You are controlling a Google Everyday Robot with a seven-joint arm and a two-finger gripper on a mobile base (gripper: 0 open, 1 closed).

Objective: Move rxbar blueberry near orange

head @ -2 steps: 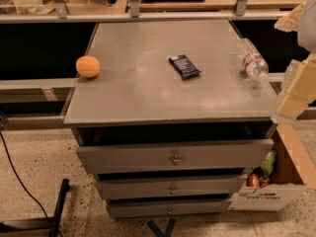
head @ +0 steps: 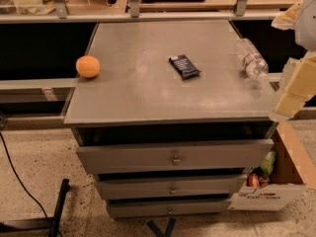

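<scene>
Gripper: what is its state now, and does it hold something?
The gripper: at the right edge, beside the cabinet; open. The snack bar lies on the cabinet top, not held.

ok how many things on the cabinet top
3: orange at the left edge, rxbar blueberry near the middle, water bottle at the right; gripper hovers off the right edge.

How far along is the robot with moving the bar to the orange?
Nothing is done yet: the rxbar blueberry lies midway across the table, far from the orange at its left edge. In hand: the gripper is off the right edge, near the water bottle, not touching the bar. Left: grab it and set it by the orange.
</scene>
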